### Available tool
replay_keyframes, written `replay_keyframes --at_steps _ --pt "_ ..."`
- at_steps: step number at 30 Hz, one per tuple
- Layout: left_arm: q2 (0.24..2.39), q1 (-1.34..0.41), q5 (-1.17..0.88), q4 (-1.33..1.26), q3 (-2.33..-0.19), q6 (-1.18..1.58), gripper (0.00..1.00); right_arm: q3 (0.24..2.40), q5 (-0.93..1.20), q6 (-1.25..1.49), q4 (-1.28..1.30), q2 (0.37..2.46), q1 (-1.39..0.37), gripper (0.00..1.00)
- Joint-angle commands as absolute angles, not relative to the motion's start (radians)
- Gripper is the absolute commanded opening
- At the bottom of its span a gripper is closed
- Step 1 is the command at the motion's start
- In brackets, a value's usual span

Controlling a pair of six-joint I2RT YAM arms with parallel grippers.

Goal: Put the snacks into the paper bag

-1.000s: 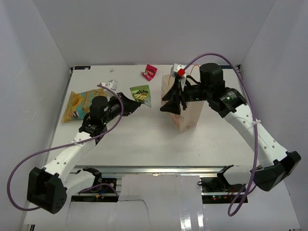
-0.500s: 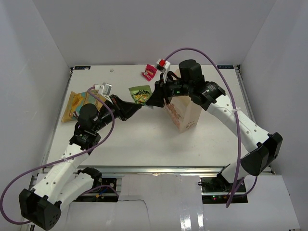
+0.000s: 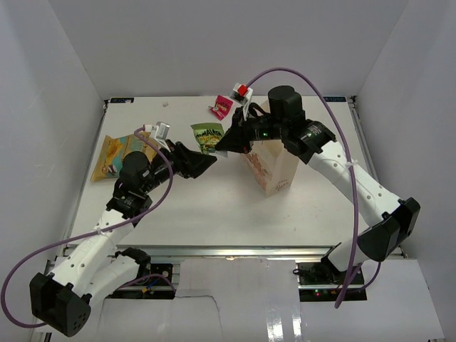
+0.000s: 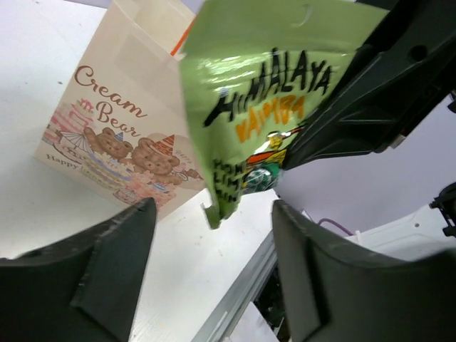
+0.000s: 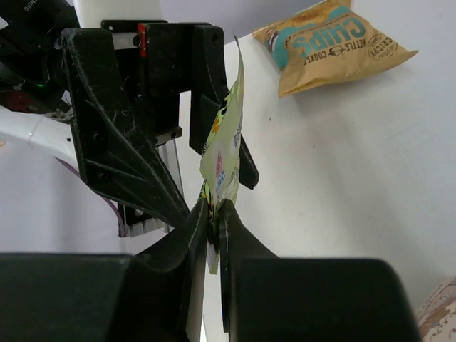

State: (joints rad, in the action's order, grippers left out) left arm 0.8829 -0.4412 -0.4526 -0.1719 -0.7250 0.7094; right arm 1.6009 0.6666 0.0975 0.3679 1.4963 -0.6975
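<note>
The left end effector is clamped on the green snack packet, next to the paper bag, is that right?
Not quite. It is the right end effector that is clamped on the green snack packet, next to the paper bag; the right wrist view shows it shut on the packet's edge. The left end effector is open.

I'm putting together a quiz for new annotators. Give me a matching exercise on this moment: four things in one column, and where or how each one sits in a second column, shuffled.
Things
1. green packet
2. yellow chips pouch
3. pink packet
4. paper bag

Places or states
A. stands upright on the table
B. pinched in the right gripper
C. lies flat near the table's left edge
D. lies near the table's far edge

Pairs: 1-B, 2-C, 3-D, 4-A
</note>
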Motion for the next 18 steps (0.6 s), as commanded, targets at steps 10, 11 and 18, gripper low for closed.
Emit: replay_keyframes --at_steps 10,11,18 --pt "1.135 -0.362 -0.296 -0.147 -0.899 0.730 0.93 1.677 0.651 0.009 0.298 1.295 -0.427 0.08" --pt "1.175 -0.354 -0.305 -0.150 -0.932 0.742 0.93 1.671 0.631 0.005 0.299 1.283 -0.390 0.08" --pt "1.625 -0.287 -0.387 -0.092 -1.184 0.848 0.98 1.519 0.376 -0.135 0.304 1.189 -0.356 0.08"
